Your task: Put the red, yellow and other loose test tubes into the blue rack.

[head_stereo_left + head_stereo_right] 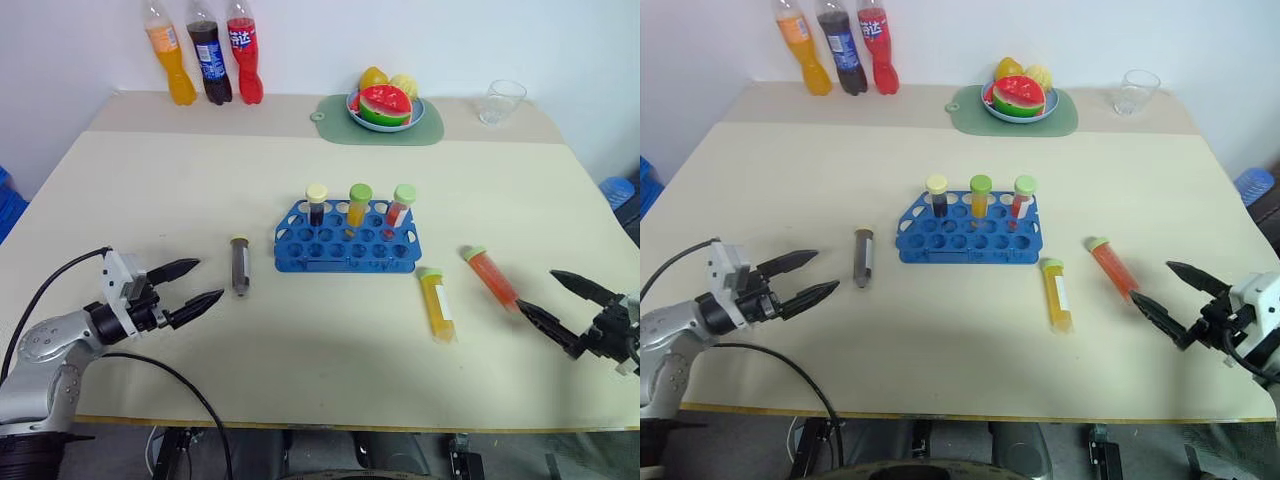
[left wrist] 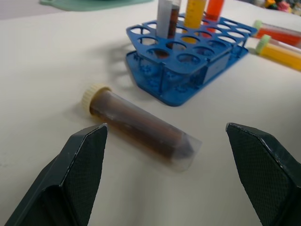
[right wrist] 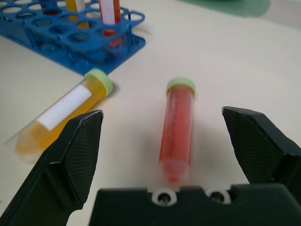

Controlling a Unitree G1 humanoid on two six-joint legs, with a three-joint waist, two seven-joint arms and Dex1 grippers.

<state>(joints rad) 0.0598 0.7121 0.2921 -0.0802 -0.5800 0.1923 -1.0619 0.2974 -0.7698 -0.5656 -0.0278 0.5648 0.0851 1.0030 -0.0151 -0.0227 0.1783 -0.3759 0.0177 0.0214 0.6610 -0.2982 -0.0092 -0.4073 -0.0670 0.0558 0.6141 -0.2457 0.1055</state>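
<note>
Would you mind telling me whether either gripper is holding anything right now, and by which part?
Nothing is held. The left gripper stands open near the brown tube, the right gripper open by the red tube.

In the right wrist view the blue rack (image 3: 70, 42) runs off the frame toward ten o'clock, and the tubes standing in it (image 3: 109, 12) lose their caps at the twelve o'clock edge. In the left wrist view the yellow tube (image 2: 282, 52) and red tube (image 2: 277, 32) are cut at three o'clock. The bottle labels (image 1: 212, 58) are too small to read.
</note>
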